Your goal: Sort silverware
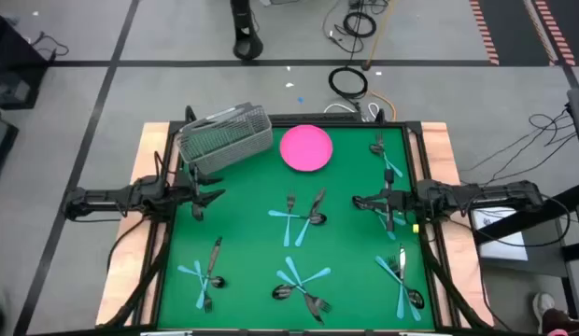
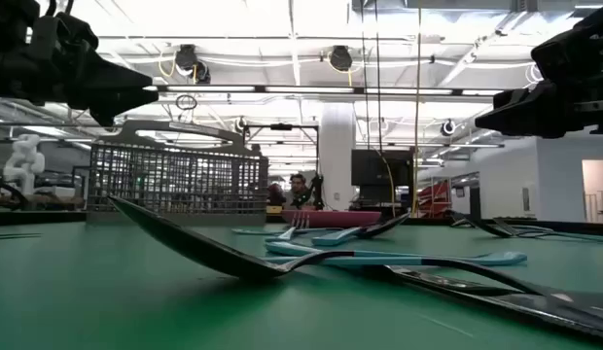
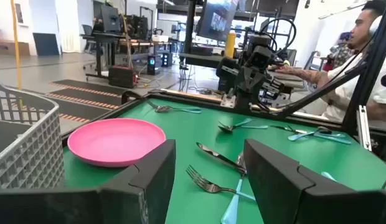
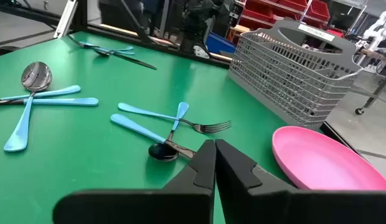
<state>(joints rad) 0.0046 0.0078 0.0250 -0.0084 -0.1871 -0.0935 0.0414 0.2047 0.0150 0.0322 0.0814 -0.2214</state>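
Note:
The silverware lies in small heaps on the green mat: one at the middle (image 1: 299,217), one at the near left (image 1: 205,273), one at the near middle (image 1: 301,285), one at the near right (image 1: 400,278) and one at the far right (image 1: 385,161). Forks, spoons and knives, some with light blue handles, cross each other. My left gripper (image 1: 213,197) hovers open at the mat's left edge, by the grey basket (image 1: 224,138). My right gripper (image 1: 360,202) hovers shut at the right side, above the mat. In the right wrist view the middle heap (image 4: 171,134) lies ahead of the shut fingers.
The grey wire-mesh basket lies tilted at the mat's far left corner. A pink round plate (image 1: 305,147) sits beside it at the far middle. Raised black edges (image 1: 437,140) frame the mat. People sit at desks beyond the table.

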